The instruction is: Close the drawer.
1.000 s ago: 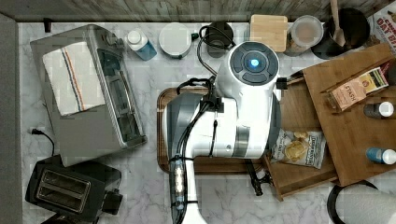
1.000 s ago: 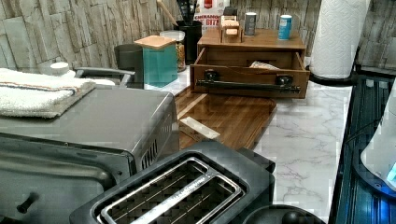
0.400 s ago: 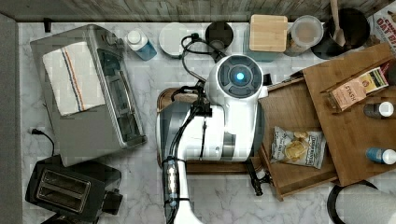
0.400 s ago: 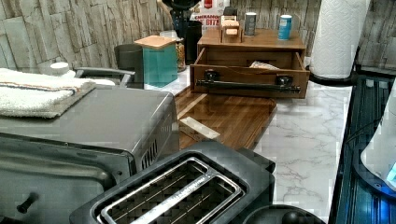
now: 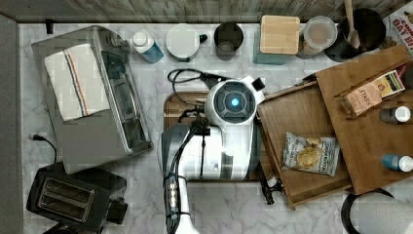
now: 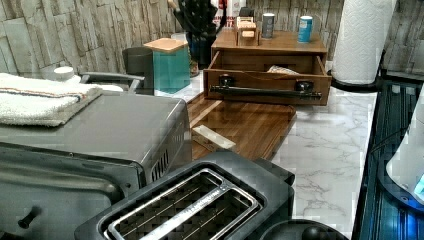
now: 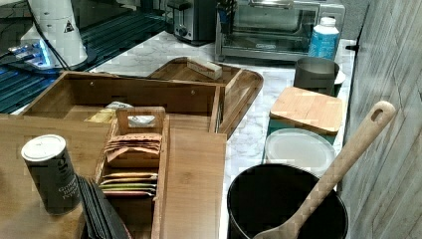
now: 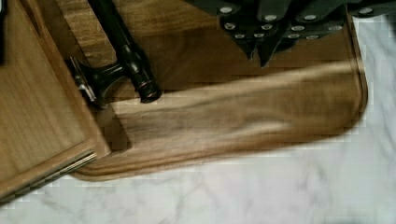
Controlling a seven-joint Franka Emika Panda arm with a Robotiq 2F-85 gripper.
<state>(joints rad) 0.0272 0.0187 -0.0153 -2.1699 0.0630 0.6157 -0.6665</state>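
Observation:
The drawer (image 5: 297,131) stands pulled out from under the flat wooden top (image 5: 375,141), with a snack bag (image 5: 310,153) lying in it. Its black bar handle (image 6: 265,91) runs across the front panel (image 6: 265,80). In the wrist view my gripper (image 8: 258,52) hangs above the dark tray (image 8: 233,126), its fingertips close together with nothing between them. It sits beside the handle's end (image 8: 128,65) and the drawer's corner (image 8: 42,116), apart from both. In the top view my arm (image 5: 234,102) covers the tray (image 5: 175,105) on the top view's left of the drawer front.
A toaster oven (image 5: 92,97) and a toaster (image 5: 68,200) stand on the top view's left. Jars, a teal canister (image 5: 278,36) and a black utensil pot (image 7: 286,209) line the wall. A small wooden block (image 6: 212,137) lies on the tray. A paper towel roll (image 6: 362,40) stands beside the drawer unit.
My arm has swung toward the top view's left and lower edge, staying over the tray. The drawer has stayed open in the same place.

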